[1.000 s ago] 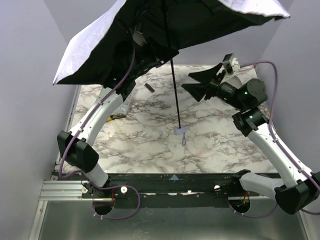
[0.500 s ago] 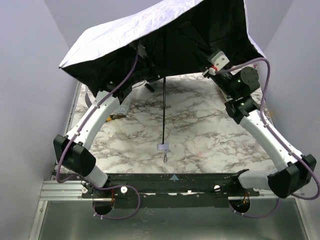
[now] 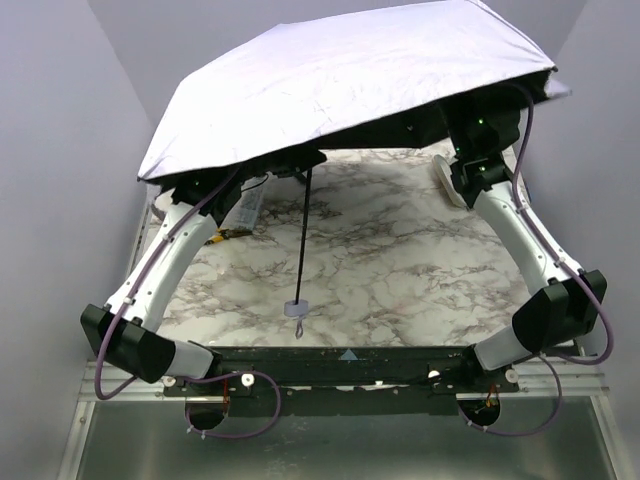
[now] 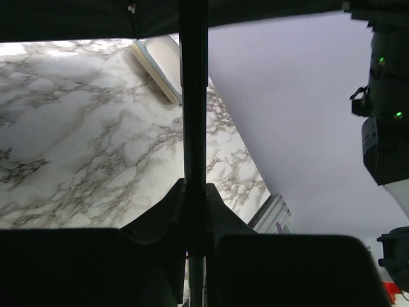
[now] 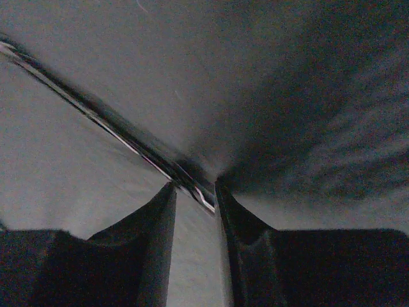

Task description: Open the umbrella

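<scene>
Since half a second ago the umbrella (image 3: 340,90) has tipped over, so its pale outer fabric now faces the overhead camera and hides most of the black lining. It hangs fully spread above the far half of the marble table (image 3: 400,270). Its thin black shaft (image 3: 303,235) slants down to the small handle (image 3: 297,307), which sits over the table's near edge. Under the canopy, the left gripper (image 4: 193,185) is clamped on the shaft, one finger pressed to each side. The right gripper (image 5: 195,187) points up at the lining, its fingers narrowly apart with a shiny rib (image 5: 96,121) running between them; I cannot tell whether they pinch it.
</scene>
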You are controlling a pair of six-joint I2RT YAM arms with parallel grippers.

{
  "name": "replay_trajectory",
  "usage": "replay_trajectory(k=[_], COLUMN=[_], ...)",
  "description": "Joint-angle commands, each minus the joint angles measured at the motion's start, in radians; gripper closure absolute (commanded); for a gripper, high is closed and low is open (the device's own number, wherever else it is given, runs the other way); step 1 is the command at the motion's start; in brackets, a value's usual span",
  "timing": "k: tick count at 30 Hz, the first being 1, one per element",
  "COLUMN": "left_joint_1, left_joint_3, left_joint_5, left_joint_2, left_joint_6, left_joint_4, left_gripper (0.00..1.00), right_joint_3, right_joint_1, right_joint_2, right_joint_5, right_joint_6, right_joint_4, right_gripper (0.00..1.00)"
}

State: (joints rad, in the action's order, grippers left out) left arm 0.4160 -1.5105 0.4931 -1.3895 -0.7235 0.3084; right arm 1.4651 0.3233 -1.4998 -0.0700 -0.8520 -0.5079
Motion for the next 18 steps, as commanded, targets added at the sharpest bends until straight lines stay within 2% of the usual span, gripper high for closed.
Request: replay_trajectory(k=[1,5,12,18], left_joint_1=[-0.033,-0.034,-0.030,0.017], left_joint_3=[0.021,0.014,-0.114,-0.173], left_joint_5=[0.036,0.033,-0.032,-0.079], left_joint_2=[0.060,0.055,-0.032,-0.090], left_joint_6=[0.042,0.055,0.087,0.094], left_joint_4=[-0.008,-0.033,-0.080,-0.116], left_gripper=[1.00,1.00,1.00,1.00], right_joint_3=[0.104,0.084,-0.064,-0.158], right_joint_1=[-0.054,-0.056,-0.055,-0.055], right_joint_2=[-0.051,-0.040,0.102,0.199], right_joint_5=[0.122,0.080,-0.253,-0.458], right_joint_6=[-0.048,-0.050,0.031,0.088], right_joint_4=[-0.029,0.014,0.277,0.397], right_gripper=[0.68,0.63,0.55,0.45])
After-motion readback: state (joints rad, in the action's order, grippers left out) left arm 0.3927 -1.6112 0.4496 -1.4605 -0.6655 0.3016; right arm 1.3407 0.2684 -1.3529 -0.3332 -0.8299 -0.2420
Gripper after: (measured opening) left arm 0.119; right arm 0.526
